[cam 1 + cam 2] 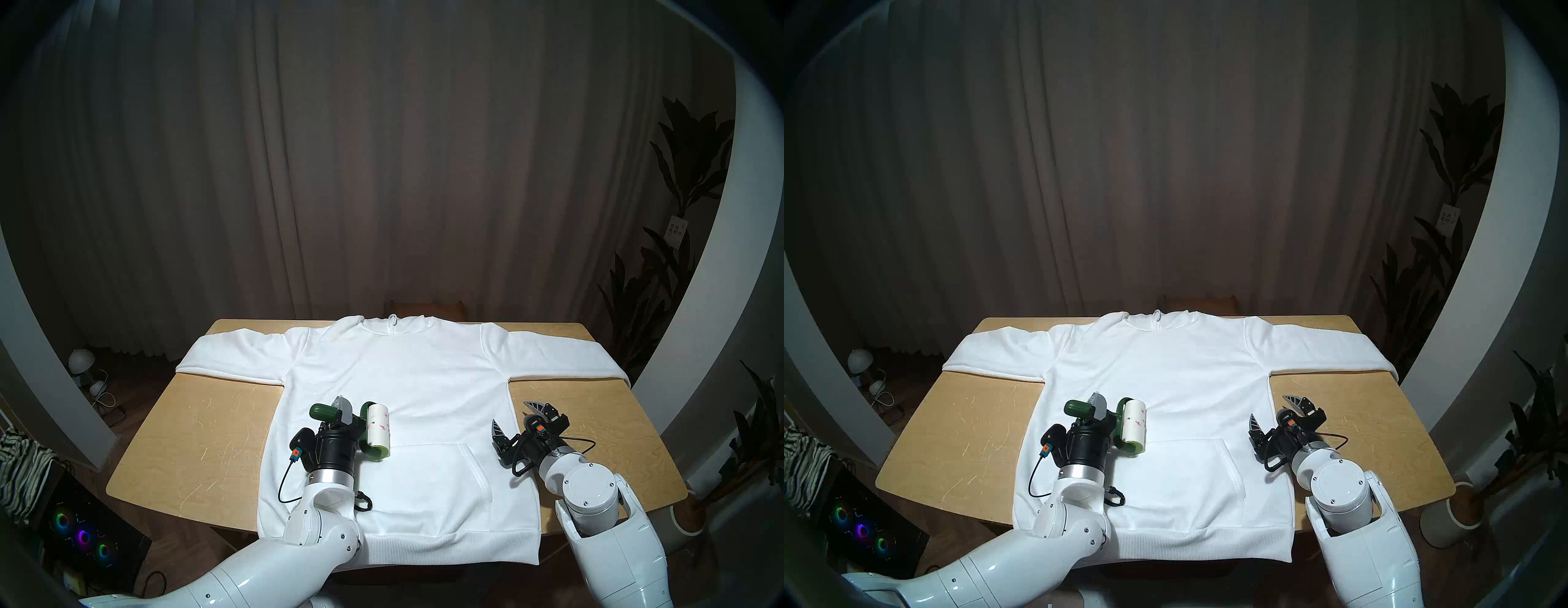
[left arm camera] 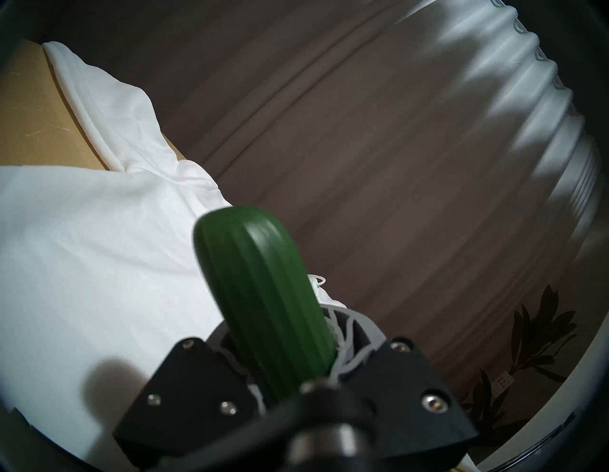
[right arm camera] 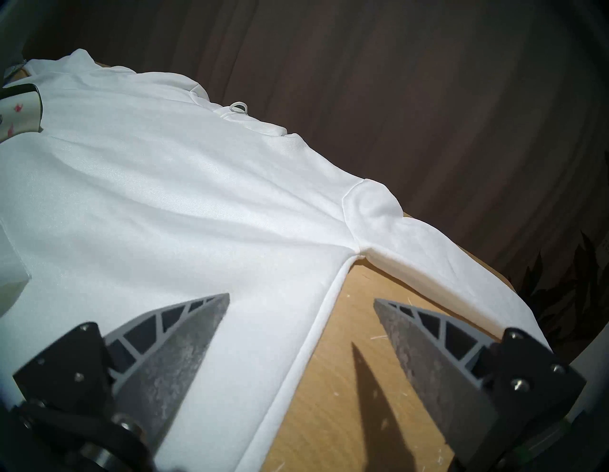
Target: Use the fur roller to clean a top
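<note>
You see a dim room with overhead light glaring off the top (image 1: 394, 373). Fisheye edges curve darkly. Your left wrist view blurs nearby.

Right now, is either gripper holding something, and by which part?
The left gripper is shut on the fur roller, gripping its dark green handle. The right gripper is open and holds nothing.

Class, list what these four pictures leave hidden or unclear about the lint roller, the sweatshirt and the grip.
- Left gripper fingers: head views, hidden behind its body; left wrist view, handle covers them.
- fur roller contact with the top: unclear in all views.
- Hood: behind the collar.
- Right sleeve cuff: past the table edge.
</note>
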